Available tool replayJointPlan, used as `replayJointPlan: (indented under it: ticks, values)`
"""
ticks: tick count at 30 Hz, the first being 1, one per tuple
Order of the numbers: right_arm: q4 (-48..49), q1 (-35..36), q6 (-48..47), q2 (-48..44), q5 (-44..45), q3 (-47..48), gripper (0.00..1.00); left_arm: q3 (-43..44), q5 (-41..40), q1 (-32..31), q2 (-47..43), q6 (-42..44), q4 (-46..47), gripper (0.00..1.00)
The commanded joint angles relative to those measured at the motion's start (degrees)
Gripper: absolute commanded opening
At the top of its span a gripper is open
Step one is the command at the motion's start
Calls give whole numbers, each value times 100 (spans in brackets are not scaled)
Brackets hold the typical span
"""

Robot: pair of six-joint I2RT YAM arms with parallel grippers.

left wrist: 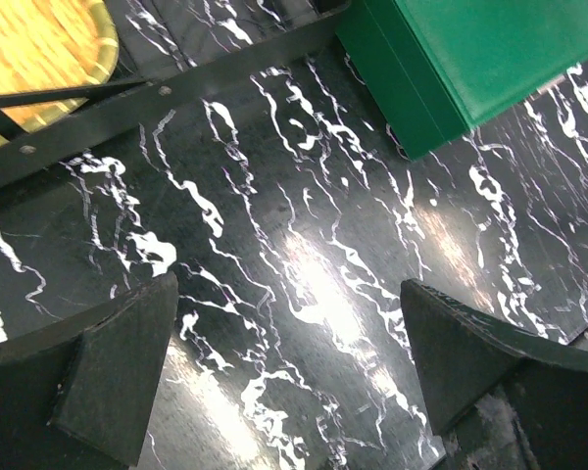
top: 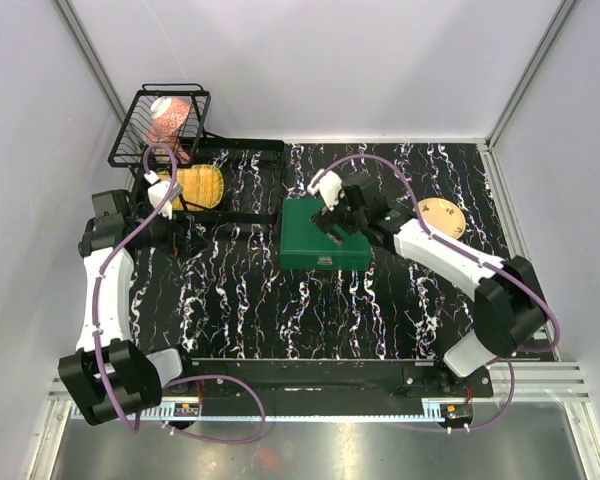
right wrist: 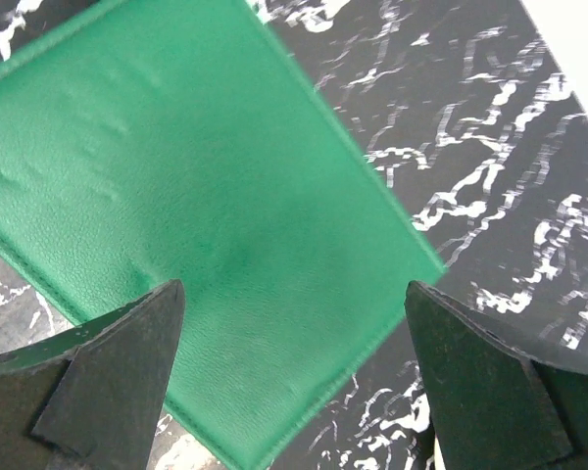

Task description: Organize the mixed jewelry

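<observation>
Jewelry: I can't pick out any piece at this size; a tiny dark speck on the tan plate (top: pixel 442 214) is too small to tell.
Box (top: pixel 325 243): one, green, lid closed, mid-table; contents hidden.
Right gripper (top: pixel 332 222): over the box lid, fingers spread, grasping nothing.
Left gripper (top: pixel 185 238): left of the box, above bare table (top: pixel 280 310), released, nothing between its fingers.
Plate: one, right of the box, well apart.
Yellow dish (top: pixel 198 186): one, inside a black rack (top: pixel 242 146), far left.
Basket (top: pixel 160 125): one, wire, far-left corner; holds a pinkish item I can't identify.
</observation>
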Motion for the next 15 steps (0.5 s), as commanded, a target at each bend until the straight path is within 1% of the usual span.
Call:
replayJointPlan:
  ticks: [1, 2, 6, 9, 11, 12, 13, 14, 15]
  values:
    - [-34, -17, 481, -794, 766, 423, 100, -229, -244, -10, -450, -515, 987, 99]
    - [11, -34, 586, -873, 828, 431, 100, -256, -279, -10, -504, -707, 1232, 99]
    - [126, -218, 832, -1198, 1301, 633, 100, -186, -472, -10, -654, -1235, 1725, 99]
    - [389, -684, 1122, -1391, 1478, 729, 100, 77, -630, -1, -663, -1666, 2007, 99]
    - [547, -834, 1027, -1453, 1715, 748, 100, 341, -640, -10, -628, -1877, 2130, 99]
    - [739, -852, 913, -1523, 2186, 652, 100, 437, -605, -10, -601, -1939, 2165, 99]
    - [1089, -861, 799, -1550, 2356, 616, 99, 604, -579, -10, -558, -1992, 2200, 99]
    - [1215, -861, 641, -1577, 2523, 607, 100, 684, -578, -10, -531, -2097, 2279, 99]
    - [1251, -852, 596, -1620, 2873, 581, 100, 754, -613, -18, -505, -2150, 2315, 99]
